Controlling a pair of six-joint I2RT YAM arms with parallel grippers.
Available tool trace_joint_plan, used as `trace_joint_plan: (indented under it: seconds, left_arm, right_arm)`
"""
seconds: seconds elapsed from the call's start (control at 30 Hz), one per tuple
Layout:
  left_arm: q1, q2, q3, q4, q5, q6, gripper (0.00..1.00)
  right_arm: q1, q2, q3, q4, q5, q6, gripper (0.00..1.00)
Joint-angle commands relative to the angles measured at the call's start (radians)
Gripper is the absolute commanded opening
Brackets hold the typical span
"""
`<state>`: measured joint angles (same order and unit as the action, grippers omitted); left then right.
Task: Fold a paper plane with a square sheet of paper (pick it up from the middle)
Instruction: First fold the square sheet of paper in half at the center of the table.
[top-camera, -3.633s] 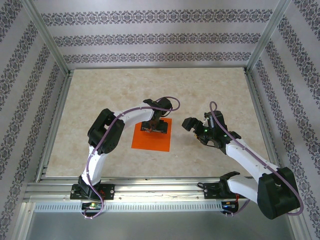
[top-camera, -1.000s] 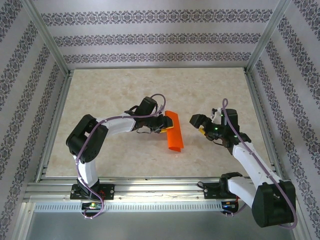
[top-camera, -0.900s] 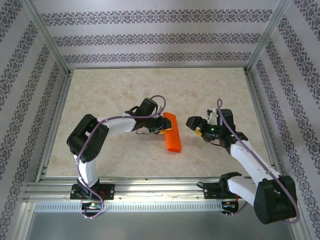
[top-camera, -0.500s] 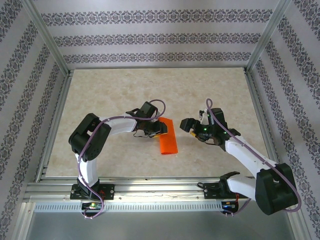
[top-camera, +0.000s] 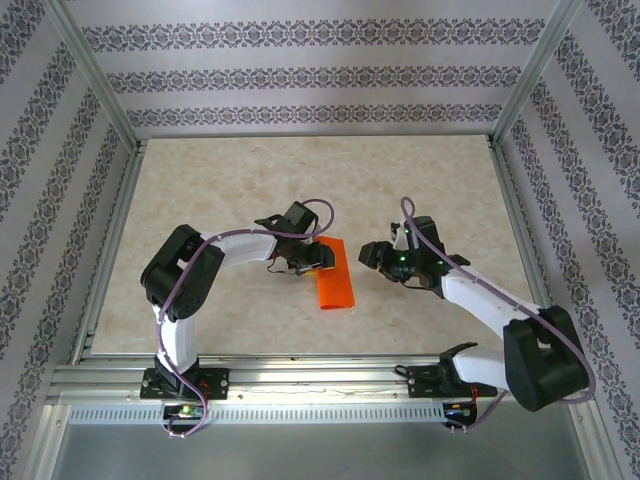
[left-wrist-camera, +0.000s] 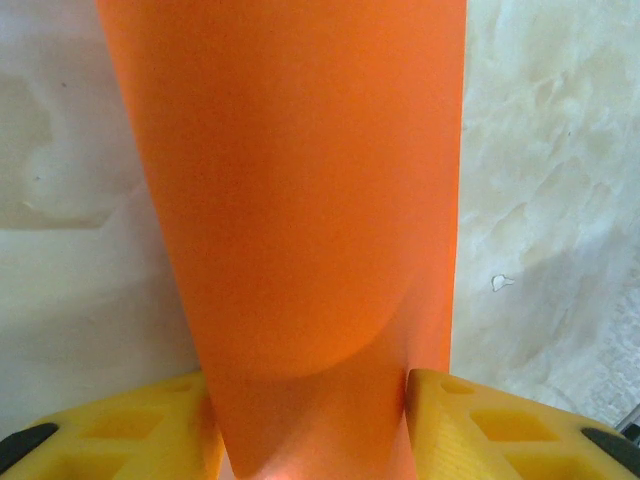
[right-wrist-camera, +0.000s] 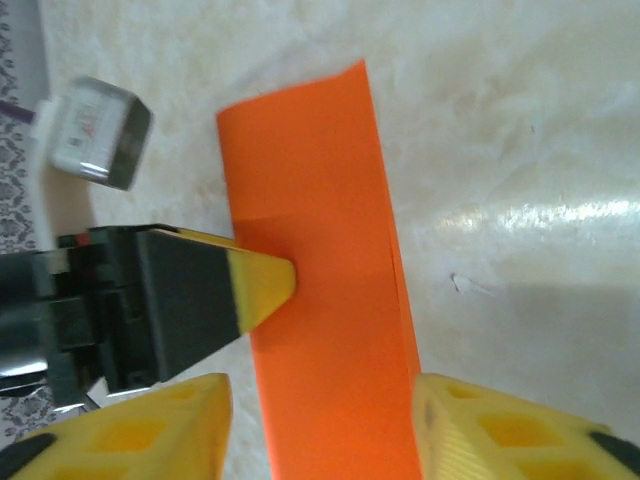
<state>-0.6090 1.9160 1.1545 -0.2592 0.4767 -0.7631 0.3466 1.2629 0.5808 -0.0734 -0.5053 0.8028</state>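
Orange paper (top-camera: 338, 285) lies near the middle of the table (top-camera: 230, 170), doubled over into a narrow strip. The first half-fold looks roughly made but not pressed flat, while the nose folds and wings are all yet to do. The left tool (top-camera: 318, 262) is half open over the upper part of the strip. The right tool (top-camera: 372, 256) hovers just beside the right edge, fingers apart, gripping nothing. In the right wrist view the lower layer peeks past the upper one, so the edges are not flush. Bare table lies all around, the walls well apart
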Motion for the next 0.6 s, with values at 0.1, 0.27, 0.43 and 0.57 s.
trace_joint_plan:
  seconds: [0.1, 0.27, 0.43, 0.57]
  left_arm:
    - [0.009, 0.034, -0.004, -0.093, -0.144, -0.010, 0.52]
    - [0.009, 0.043, 0.007, -0.114, -0.165, -0.010, 0.52]
    - [0.006, 0.057, 0.021, -0.130, -0.177, -0.016, 0.53]
    - [0.005, 0.064, 0.023, -0.131, -0.181, -0.020, 0.54]
  right_arm:
    - [0.042, 0.118, 0.061, -0.013, -0.003, -0.052, 0.28]
    - [0.066, 0.203, 0.087, 0.009, -0.041, -0.068, 0.13]
    - [0.089, 0.301, 0.127, 0.024, -0.074, -0.076, 0.08]
    - [0.102, 0.363, 0.153, 0.040, -0.087, -0.076, 0.06]
